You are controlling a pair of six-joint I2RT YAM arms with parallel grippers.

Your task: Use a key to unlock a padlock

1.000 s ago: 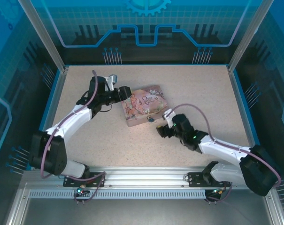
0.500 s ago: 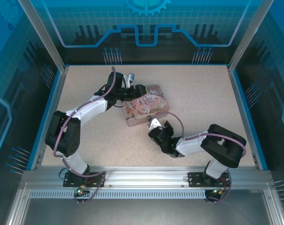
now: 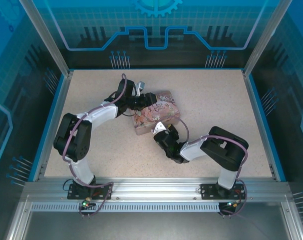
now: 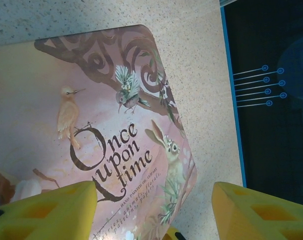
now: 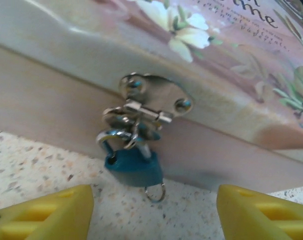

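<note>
The counter (image 3: 216,95) carries the pink tin (image 3: 164,111) a little left of centre, and both my arms meet at it. My left fingers (image 4: 51,212) are spread wide over the tin's lid: one pad sits above the printed picture, the other out past the lid's edge above bare counter. They hold nothing, and they hover clear of the lid.

My right fingers (image 5: 41,212) are low at the tin's near wall. They too are spread wide and empty, one pad on each side of the lock and well apart from it.

The padlock (image 5: 133,167) hangs by its shackle (image 5: 105,137) from the silvery hasp (image 5: 151,102) on that near wall, its blue body just above the counter. A small metal ring (image 5: 155,192) hangs from its underside. It may be the bow of the key sitting in the keyhole, though I cannot tell that for sure.

As I judge it, the step is to take that small piece and turn it. To do it well, I should:
- clamp the tin with my left so it cannot slide,
- bring my right in low until the ring sits centred between the pads,
- close narrow on the ring alone, not the blue body,
- twist about the lock's own axis without pulling.
</note>
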